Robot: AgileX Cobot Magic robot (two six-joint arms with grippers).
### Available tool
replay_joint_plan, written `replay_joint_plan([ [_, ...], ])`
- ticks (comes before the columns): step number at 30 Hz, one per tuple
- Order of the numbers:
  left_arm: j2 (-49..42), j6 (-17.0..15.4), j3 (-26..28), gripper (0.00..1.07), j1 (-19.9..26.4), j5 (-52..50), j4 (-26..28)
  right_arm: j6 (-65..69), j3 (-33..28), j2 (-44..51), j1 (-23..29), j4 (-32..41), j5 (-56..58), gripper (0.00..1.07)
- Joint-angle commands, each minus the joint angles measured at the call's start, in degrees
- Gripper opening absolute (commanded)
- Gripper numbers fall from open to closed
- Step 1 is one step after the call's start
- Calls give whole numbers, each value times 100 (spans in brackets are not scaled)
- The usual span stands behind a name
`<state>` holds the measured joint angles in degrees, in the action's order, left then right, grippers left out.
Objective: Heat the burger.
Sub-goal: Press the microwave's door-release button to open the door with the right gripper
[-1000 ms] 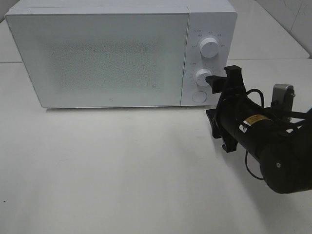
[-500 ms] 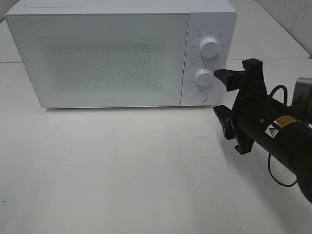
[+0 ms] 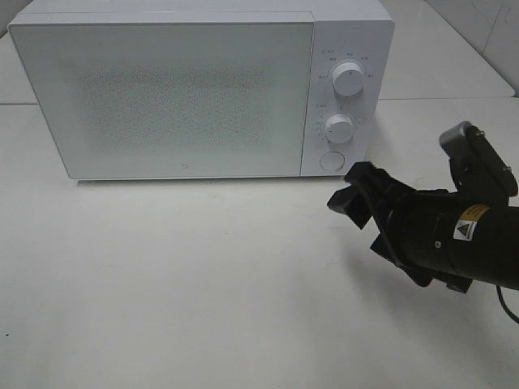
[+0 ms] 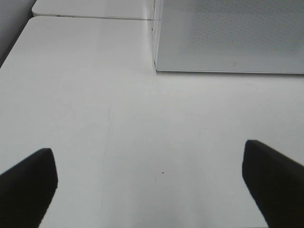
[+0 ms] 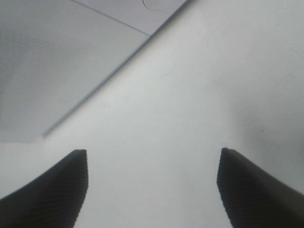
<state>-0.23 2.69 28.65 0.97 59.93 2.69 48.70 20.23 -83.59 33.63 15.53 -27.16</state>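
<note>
Fingers (image 5: 52,190) of my right gripper (image 3: 350,193) stand wide apart with nothing between them but bare table (image 3: 203,284). Just ahead of them is the bottom edge of the microwave (image 3: 195,89), its round button (image 3: 330,160) a little beyond the tips. Farther up sits the lower knob (image 3: 339,127). A second ago those fingers were touching that knob; now they have dropped away and hang clear of the panel.

On my left gripper (image 4: 152,190) the fingers (image 4: 28,185) are spread just as wide, empty, over the table, with the microwave's front corner well ahead.

I cannot tell where the burger is: the door (image 3: 162,97) is closed and frosted.
</note>
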Motion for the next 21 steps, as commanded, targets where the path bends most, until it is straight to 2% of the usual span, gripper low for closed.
replay_joint_plan([
  [1,-149,-6,-17,98,0,-52,34,-1358,229,126,-6,246,842,74],
  [3,-149,-6,-17,98,0,-52,34,-2595,498,138,-6,510,1639,74],
  [4,-149,-6,-17,98,0,-52,34,-2595,498,138,-6,510,1639,74],
  [5,-149,-6,-17,98,0,-52,34,-3380,688,138,-6,550,2005,74],
  [7,-149,-6,-17,98,0,-52,34,-3770,779,138,-6,556,2206,74],
  [8,-149,-6,-17,98,0,-52,34,-4481,940,138,-23,561,2573,74],
  [10,-149,-6,-17,98,0,-52,34,-4773,1008,138,-23,561,2716,74],
  [12,-149,-6,-17,98,0,-52,34,-5781,1364,138,-23,561,3564,74],
  [17,-149,-6,-17,98,0,-52,34,-6234,1753,143,-23,533,4332,74],
  [21,-149,-6,-17,98,0,-52,34,-6125,2269,212,-23,178,5311,74],
])
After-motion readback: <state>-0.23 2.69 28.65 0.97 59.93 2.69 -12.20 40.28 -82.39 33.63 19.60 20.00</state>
